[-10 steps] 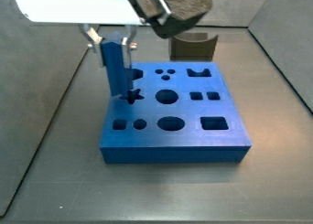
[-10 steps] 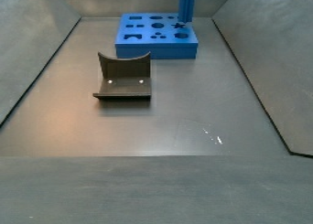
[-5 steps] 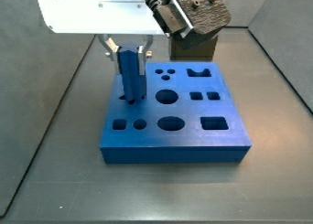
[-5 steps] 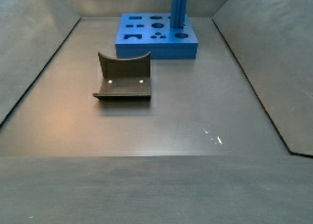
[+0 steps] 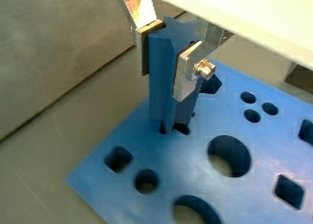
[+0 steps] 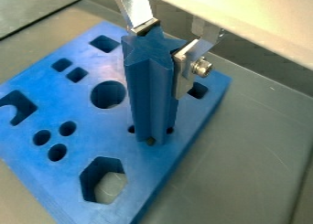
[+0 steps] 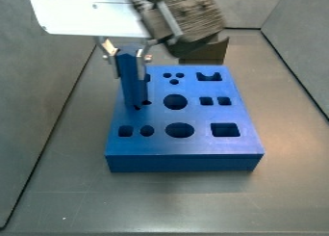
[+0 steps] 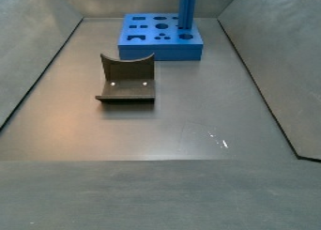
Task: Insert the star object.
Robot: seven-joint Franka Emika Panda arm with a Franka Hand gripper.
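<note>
The star object (image 6: 149,90) is a slim blue prism standing upright, its lower end just over the star-shaped hole of the big blue holed block (image 6: 61,90). It shows in both wrist views (image 5: 163,81) and both side views (image 7: 131,81) (image 8: 186,10). My gripper (image 6: 166,40) is shut on its upper end, one silver finger on each side, as also seen in a wrist view (image 5: 167,43). In a side view the gripper (image 7: 127,55) hangs over the block's (image 7: 193,134) far left part.
The dark fixture (image 8: 127,79) stands on the grey floor in front of the block (image 8: 150,38) in a side view, and behind the block in a side view (image 7: 206,49). Sloped grey walls (image 8: 38,74) ring the floor.
The gripper has moved the star object slightly sideways and down, and its lower end is now just over the star hole. In the last half second it moved little.
</note>
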